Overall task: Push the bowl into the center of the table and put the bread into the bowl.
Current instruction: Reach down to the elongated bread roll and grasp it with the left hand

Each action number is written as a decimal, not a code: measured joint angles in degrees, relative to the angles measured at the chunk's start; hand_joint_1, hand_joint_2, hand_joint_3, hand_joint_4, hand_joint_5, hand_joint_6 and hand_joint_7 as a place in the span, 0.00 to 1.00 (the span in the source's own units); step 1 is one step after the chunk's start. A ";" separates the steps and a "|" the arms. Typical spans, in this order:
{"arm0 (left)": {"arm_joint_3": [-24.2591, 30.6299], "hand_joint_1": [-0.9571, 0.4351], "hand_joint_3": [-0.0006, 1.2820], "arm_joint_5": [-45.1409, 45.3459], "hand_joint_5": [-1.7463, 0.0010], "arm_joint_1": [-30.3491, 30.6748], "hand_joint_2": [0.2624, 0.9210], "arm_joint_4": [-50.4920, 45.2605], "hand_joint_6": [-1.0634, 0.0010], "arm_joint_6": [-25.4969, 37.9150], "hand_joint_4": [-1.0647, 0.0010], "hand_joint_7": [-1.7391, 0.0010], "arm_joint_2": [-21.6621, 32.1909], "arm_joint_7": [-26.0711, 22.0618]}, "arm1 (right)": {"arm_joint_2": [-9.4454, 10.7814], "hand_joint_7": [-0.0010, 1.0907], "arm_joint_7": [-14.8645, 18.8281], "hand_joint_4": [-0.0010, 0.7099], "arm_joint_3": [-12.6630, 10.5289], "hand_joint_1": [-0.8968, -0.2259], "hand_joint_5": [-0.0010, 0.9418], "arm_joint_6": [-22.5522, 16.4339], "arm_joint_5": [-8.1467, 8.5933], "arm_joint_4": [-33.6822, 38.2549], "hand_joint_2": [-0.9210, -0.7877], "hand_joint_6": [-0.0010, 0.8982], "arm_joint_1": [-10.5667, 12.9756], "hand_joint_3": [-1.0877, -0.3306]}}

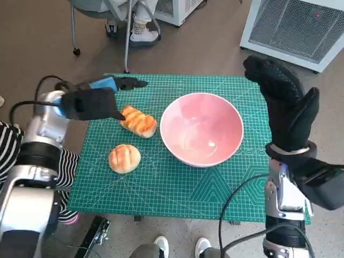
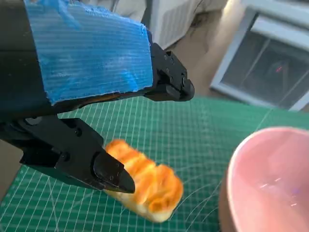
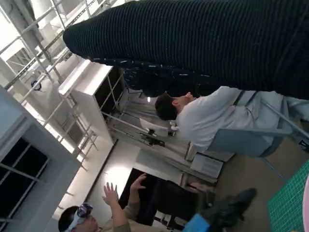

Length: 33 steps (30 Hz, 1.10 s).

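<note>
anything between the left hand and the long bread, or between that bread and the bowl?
Nothing visible. The left hand hovers open right over the long bread, its fingers at the loaf's end. Bare green mat separates loaf and pink bowl. The round bread sits off to the side, clear of that path.

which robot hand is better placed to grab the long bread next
Left. The left robot hand hovers open right over the long bread, one fingertip at the loaf's end in the wrist view. The right robot hand is raised beyond the pink bowl.
</note>
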 measured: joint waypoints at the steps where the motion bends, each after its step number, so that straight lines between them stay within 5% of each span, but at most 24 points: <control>1: -0.32 0.72 0.01 0.31 1.00 -0.18 0.80 0.72 0.67 0.14 0.87 1.00 -0.31 0.27 | 0.00 0.33 0.00 0.28 -0.06 0.31 0.01 0.04 0.07 0.01 0.00 0.17 0.00 0.50; 10: -3.99 0.71 0.01 4.08 1.00 -1.76 0.81 5.26 0.67 3.41 0.87 1.00 -2.92 3.61 | 0.00 0.33 0.18 0.29 -0.28 0.31 0.01 0.29 1.62 -0.01 0.00 0.17 0.00 0.50; 33: -9.94 0.68 0.01 9.59 0.99 -2.66 0.81 11.87 0.66 9.49 0.86 1.00 -8.92 8.22 | -0.02 0.34 0.59 0.29 -0.37 0.32 0.00 0.75 1.75 -0.81 0.00 0.17 0.15 0.50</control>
